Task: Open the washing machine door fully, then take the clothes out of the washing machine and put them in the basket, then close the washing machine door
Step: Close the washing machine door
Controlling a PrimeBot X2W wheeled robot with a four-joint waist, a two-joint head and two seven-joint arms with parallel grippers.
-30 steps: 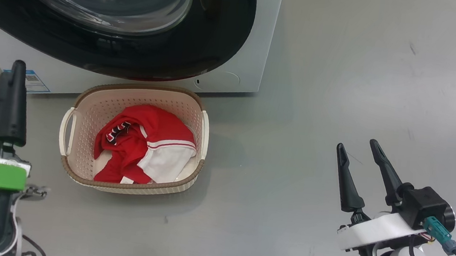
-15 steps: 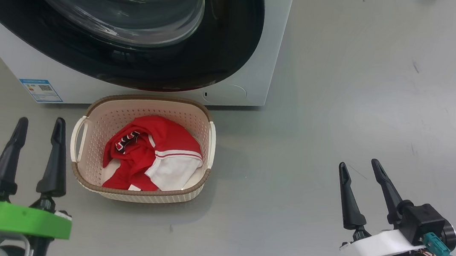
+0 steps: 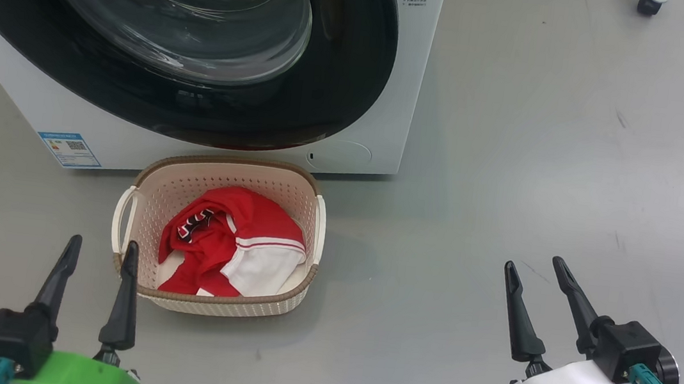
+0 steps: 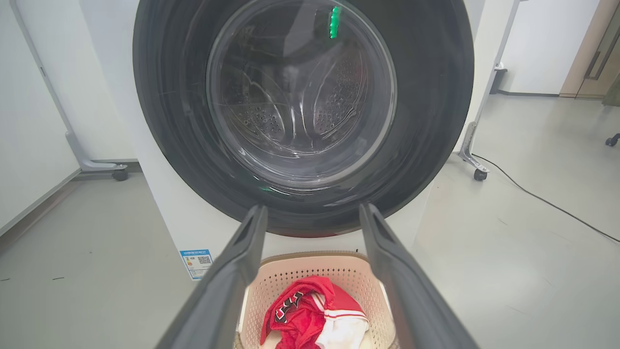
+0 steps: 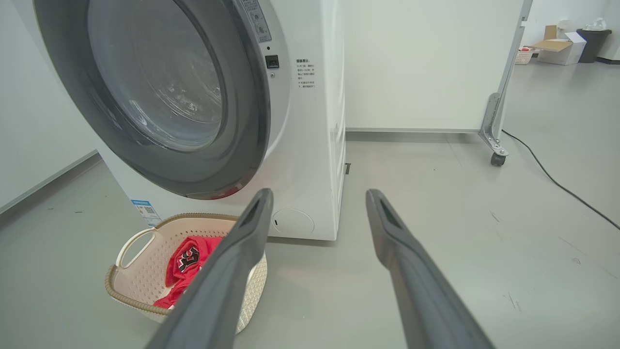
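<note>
The washing machine door stands ajar on the white washing machine; its black rim and glass bowl face me. On the floor just in front stands the cream basket with the red and white clothes heaped inside, seen too as clothes and clothes. My left gripper is open and empty, low at the basket's near-left corner. Far off to the right, above bare floor, my right gripper is open and empty too.
Grey floor spreads wide to the right of the machine. A blue label marks the machine's lower left front. A wheeled white partition leg and a black cable lie beyond on the right. Boxes stand far back.
My left arm has dropped back and turned, so both its fingers now show apart beside the basket. The head camera has tilted up, shifting the whole view down. The right gripper holds steady.
</note>
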